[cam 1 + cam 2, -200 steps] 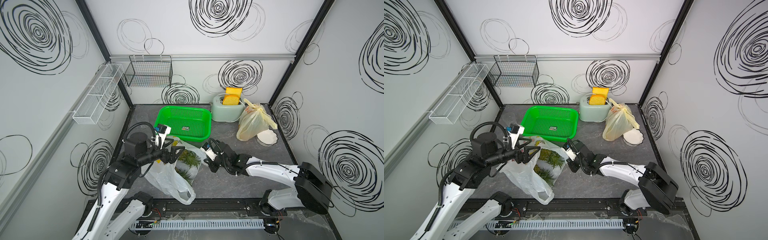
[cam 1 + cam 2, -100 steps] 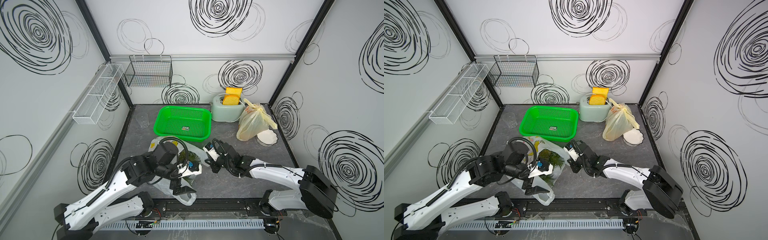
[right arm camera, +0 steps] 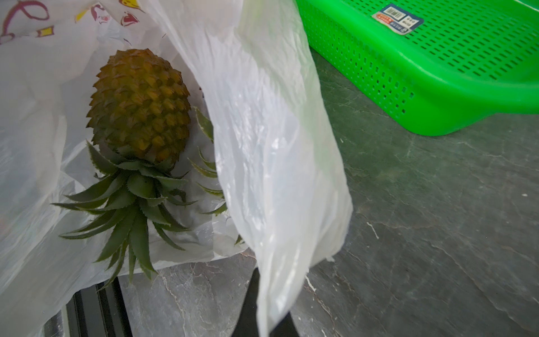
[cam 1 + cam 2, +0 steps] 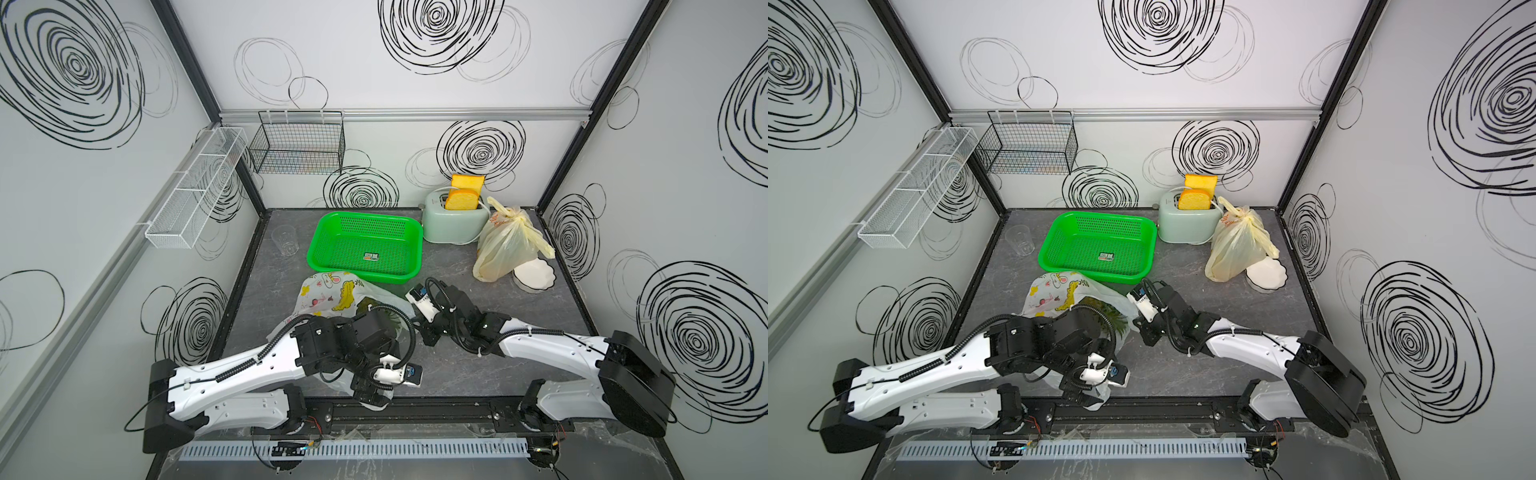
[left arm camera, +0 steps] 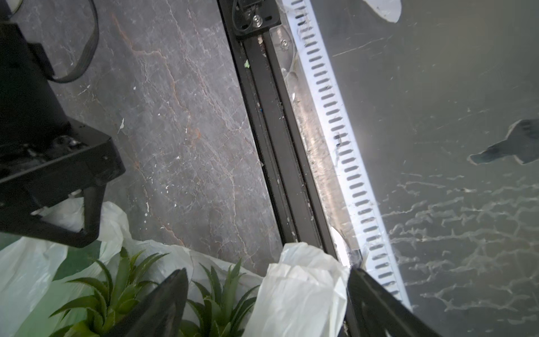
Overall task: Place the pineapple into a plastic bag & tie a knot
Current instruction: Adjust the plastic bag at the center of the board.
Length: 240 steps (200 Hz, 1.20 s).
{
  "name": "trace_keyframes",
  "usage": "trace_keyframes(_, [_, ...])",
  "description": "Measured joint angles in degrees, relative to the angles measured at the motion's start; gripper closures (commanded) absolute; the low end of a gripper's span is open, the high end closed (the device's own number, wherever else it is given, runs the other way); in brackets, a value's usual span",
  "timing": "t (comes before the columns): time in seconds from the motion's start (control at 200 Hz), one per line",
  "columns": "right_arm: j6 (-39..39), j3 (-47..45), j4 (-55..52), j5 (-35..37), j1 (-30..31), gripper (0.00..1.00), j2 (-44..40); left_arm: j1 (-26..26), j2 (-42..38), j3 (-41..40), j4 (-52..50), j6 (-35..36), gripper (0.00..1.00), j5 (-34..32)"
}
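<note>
The pineapple [image 3: 140,105] lies inside the white printed plastic bag [image 4: 328,291], crown toward the front; its leaves [image 4: 1113,320] show through the bag mouth in a top view. My right gripper [image 4: 428,334] is shut on a stretched strip of the bag [image 3: 262,146] at the bag's right side. My left gripper [image 4: 370,392] is low at the table's front edge. Its jaws stand open around a white bag handle [image 5: 300,291], with pineapple leaves [image 5: 108,291] beside it. The left arm hides the front half of the bag in both top views.
A green basket [image 4: 365,245] sits just behind the bag. A toaster with bread [image 4: 455,220], a tied yellow bag [image 4: 507,245] and a white dish [image 4: 534,276] stand at the back right. There is a clear glass [image 4: 284,241] at the back left. The black front rail [image 4: 415,411] runs under my left gripper.
My left arm has swung from the bag's left side down across the bag to the front edge, its gripper now at the front handle. The right gripper has kept its hold and hardly moved.
</note>
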Motion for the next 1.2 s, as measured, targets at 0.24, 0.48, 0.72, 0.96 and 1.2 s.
trace_keyframes(0.24, [0.8,0.0,0.6,-0.1,0.0,1.00,0.0,1.6,1.0,-2.8,-2.5,3.2,0.33,-1.0])
trace_keyframes(0.48, [0.9,0.0,1.0,-0.6,0.0,1.00,0.0,1.7,0.3,-4.4,-3.8,4.6,0.72,-3.1])
trace_keyframes(0.72, [1.4,0.1,-1.1,0.6,0.0,1.00,-3.8,1.7,-3.4,-3.2,-1.9,3.4,1.00,-4.8])
trace_keyframes(0.96, [3.1,4.7,-4.0,5.0,0.0,1.00,-17.6,2.0,-20.0,-0.1,11.6,-6.6,1.00,-4.2])
trace_keyframes(1.2, [1.4,16.3,-5.0,9.2,0.0,1.00,-22.9,2.9,-34.4,-4.1,32.6,-15.8,1.00,-11.4])
